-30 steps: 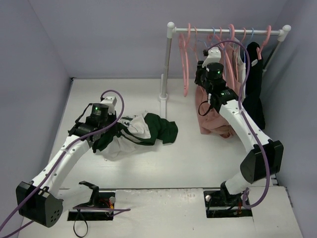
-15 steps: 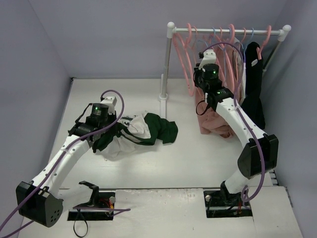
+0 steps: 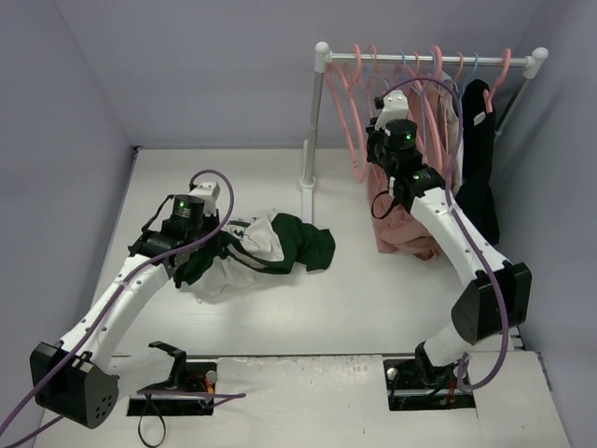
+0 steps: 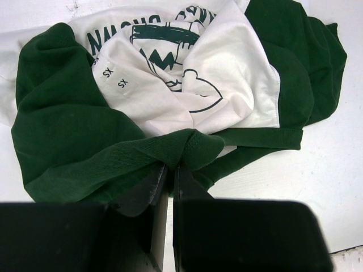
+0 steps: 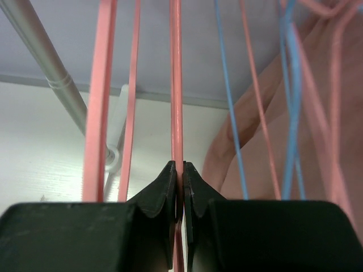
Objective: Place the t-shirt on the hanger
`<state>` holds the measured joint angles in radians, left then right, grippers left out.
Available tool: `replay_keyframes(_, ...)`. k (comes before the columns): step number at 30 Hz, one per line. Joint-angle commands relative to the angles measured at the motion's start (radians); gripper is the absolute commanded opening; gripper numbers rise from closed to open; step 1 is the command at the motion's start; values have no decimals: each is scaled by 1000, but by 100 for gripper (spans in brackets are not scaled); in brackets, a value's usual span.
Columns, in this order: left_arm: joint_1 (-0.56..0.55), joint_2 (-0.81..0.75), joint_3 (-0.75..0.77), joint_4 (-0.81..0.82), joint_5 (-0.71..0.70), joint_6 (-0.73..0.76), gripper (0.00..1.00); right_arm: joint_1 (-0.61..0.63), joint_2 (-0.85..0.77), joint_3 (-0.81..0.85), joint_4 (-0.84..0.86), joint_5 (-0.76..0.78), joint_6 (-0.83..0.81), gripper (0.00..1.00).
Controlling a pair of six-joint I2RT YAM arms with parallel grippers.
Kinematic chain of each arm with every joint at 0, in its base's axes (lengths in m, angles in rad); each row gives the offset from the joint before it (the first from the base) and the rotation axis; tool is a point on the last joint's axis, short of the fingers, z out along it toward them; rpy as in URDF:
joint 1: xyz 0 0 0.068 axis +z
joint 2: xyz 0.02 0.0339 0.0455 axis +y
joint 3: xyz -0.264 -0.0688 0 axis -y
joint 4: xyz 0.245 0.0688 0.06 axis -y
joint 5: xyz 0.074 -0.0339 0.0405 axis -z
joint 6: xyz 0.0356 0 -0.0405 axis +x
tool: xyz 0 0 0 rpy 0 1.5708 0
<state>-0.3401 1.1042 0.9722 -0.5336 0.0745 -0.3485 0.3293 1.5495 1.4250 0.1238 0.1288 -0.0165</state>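
Note:
The cream-white t-shirt (image 3: pixel 261 245) with dark green sleeves lies crumpled on the table left of centre; it also shows in the left wrist view (image 4: pixel 181 79). My left gripper (image 4: pixel 170 169) is shut on a fold of its dark green trim. In the top view the left gripper (image 3: pixel 216 245) sits at the shirt's left edge. My right gripper (image 5: pixel 180 170) is shut on a thin pink bar of a hanger (image 5: pixel 176 85) that hangs on the rack. In the top view the right gripper (image 3: pixel 381 114) is up among the pink hangers (image 3: pixel 359 121).
A silver clothes rack (image 3: pixel 429 58) stands at the back right on a post (image 3: pixel 312 121). It carries several pink and light-blue hangers (image 5: pixel 227 96), a salmon-pink garment (image 3: pixel 401 219) and a black garment (image 3: pixel 478 159). Grey walls close in the left, back and right.
My right gripper has closed among the hangers on the rack; the pink hangers at the left have swung. The left arm and the t-shirt have not moved.

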Motion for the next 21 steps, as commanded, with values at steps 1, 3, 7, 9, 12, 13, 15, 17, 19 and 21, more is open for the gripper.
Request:
replay_keyframes(1, 6, -10, 18, 35, 1, -1, 0, 11, -134, 20, 91, 53, -40, 0)
replay_keyframes(3, 6, -10, 17, 36, 2, -3, 0, 11, -144, 5, 91, 76, -53, 0)
replay_keyframes(7, 6, -10, 16, 35, -1, -3, 0, 12, -177, -30, 90, 83, -54, 0)
replay_keyframes(9, 6, -9, 16, 37, -2, -4, 0, 13, -196, -51, 89, 85, -51, 0)
replay_keyframes(12, 6, -4, 17, 35, 2, -3, 0, 15, -258, -99, 82, 93, -35, 0)
replay_keyframes(13, 6, -3, 17, 35, 4, -3, 0, 16, -273, -119, 79, 95, -31, 0)
replay_keyframes(15, 6, -4, 17, 35, 5, -4, 0, 16, -326, -177, 68, 94, -18, 0)
replay_keyframes(17, 6, -6, 17, 36, 5, -1, 0, 19, -361, -246, 55, 91, 7, 0)
replay_keyframes(19, 6, -9, 19, 36, 4, 0, 0, 25, -435, -314, 44, 87, 38, 0)
replay_keyframes(21, 6, -12, 20, 38, 2, 2, 0, 31, -483, -409, 27, 74, 83, 0)
